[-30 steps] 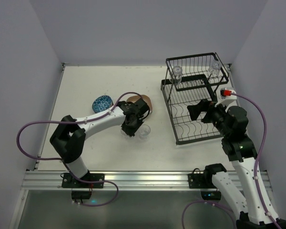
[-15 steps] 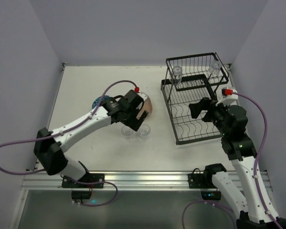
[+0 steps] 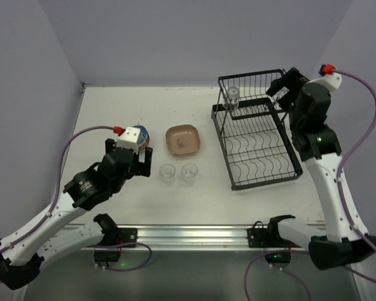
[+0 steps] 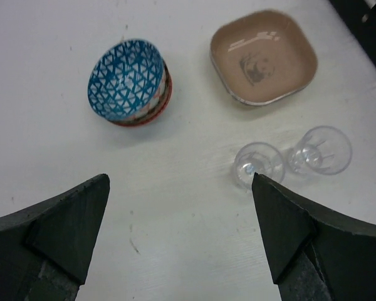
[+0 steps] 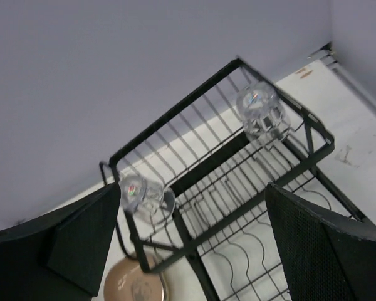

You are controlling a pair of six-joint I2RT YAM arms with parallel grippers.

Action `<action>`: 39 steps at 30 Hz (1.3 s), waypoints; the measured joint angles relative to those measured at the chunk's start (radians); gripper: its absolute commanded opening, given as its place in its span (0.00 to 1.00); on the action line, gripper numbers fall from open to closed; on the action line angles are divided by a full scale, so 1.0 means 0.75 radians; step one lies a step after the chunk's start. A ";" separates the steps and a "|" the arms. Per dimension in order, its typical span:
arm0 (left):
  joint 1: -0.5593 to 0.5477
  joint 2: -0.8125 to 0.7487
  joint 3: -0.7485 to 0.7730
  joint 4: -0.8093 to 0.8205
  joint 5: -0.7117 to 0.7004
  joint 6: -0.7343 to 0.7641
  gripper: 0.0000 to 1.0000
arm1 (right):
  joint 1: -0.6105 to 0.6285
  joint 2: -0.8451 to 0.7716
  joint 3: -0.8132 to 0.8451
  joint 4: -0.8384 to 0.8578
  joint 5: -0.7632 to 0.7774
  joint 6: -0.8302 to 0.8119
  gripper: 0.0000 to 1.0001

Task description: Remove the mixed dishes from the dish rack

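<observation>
A: Is there any writing, label or number that can be read?

B: None. The tan plate (image 4: 263, 55) has a dark printed mark (image 4: 254, 66) at its centre, but it is too blurred to tell a figure from letters.

A: And the blue bowl (image 4: 126, 78)?

B: It carries only a lattice of triangles, a pattern and not text.

A: Anything on the tabletop (image 5: 357, 144)?

B: There is a small orange-brown smudge (image 5: 304, 73) near its far right corner, too small to read.

your left arm (image 3: 56, 210) lies low at near left, left gripper (image 3: 145, 159) gaping, empty; your right arm (image 3: 326, 175) stands tall at far right, right gripper (image 3: 281, 85) gaping, empty.
</observation>
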 measured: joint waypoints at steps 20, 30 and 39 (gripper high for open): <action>0.000 -0.262 -0.181 0.045 0.013 -0.051 1.00 | -0.002 0.939 0.695 -0.167 0.615 0.020 0.85; 0.000 -0.336 -0.184 0.066 0.040 -0.050 1.00 | -0.002 1.074 0.699 -0.203 0.707 0.060 0.82; 0.000 -0.335 -0.203 0.079 0.081 -0.050 1.00 | -0.002 1.175 0.763 -0.212 0.788 0.060 0.75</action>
